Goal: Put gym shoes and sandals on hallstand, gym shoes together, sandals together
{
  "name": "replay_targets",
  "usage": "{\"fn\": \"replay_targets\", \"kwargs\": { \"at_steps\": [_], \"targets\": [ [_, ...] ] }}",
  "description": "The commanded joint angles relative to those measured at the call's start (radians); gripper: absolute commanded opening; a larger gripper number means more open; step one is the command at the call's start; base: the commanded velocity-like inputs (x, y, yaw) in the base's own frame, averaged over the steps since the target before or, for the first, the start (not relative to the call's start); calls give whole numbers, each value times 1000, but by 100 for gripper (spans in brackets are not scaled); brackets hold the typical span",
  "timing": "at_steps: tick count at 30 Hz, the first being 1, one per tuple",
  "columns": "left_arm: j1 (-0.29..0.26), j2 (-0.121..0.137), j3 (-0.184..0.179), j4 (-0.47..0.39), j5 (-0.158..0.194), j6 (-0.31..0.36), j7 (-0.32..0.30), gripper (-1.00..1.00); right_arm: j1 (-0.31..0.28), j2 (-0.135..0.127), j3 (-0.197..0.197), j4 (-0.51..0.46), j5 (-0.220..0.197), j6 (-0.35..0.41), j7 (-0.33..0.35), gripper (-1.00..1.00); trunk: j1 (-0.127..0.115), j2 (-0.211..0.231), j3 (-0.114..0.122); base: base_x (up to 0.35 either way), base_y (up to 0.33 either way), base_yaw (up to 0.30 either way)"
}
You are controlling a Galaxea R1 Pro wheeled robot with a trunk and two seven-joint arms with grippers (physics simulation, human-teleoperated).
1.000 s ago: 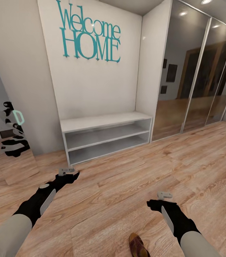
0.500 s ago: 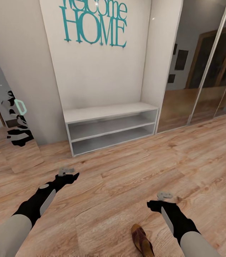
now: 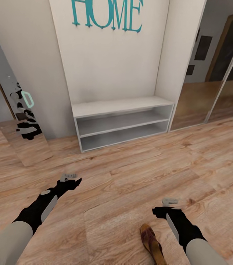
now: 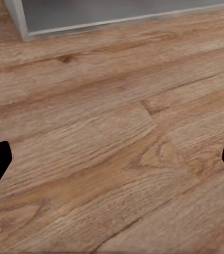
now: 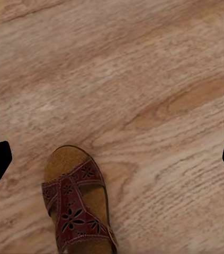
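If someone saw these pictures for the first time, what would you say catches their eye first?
Probably the teal HOME lettering high on the white wall, above a low white two-shelf bench set in the alcove. Next comes the single brown sandal lying on the wood-plank floor, close beside the right pincer. Large mirrored panels line the right side.

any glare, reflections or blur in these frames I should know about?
Head view: even, soft lighting; the mirrored doors reflect the floor and a dark doorway, and a leaning mirror reflects the robot. Right wrist view: the sandal is fairly sharp, cut off at the frame edge. Left wrist view: the floor grain looks slightly soft, no glare.
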Motion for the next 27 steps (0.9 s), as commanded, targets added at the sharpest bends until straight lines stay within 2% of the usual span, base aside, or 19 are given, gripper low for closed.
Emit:
{"fn": "replay_targets", "kwargs": {
  "at_steps": [1,8,17,27],
  "targets": [
    [-1,1,-4,-1,10,6,0,100,0,1,-3,-2,10,6,2,100,0,0,-3,0,0,144],
    [-1,1,-5,0,11,4,0,100,0,1,-3,-3,10,6,2,100,0,0,-10,0,0,90],
    [-1,0,-5,-1,11,4,0,100,0,1,-3,-4,10,6,1,100,0,0,-10,38,-112,4],
    [0,0,-5,-1,11,3,0,100,0,1,-3,-4,10,6,1,100,0,0,-10,-5,-29,0]
  ]
}}
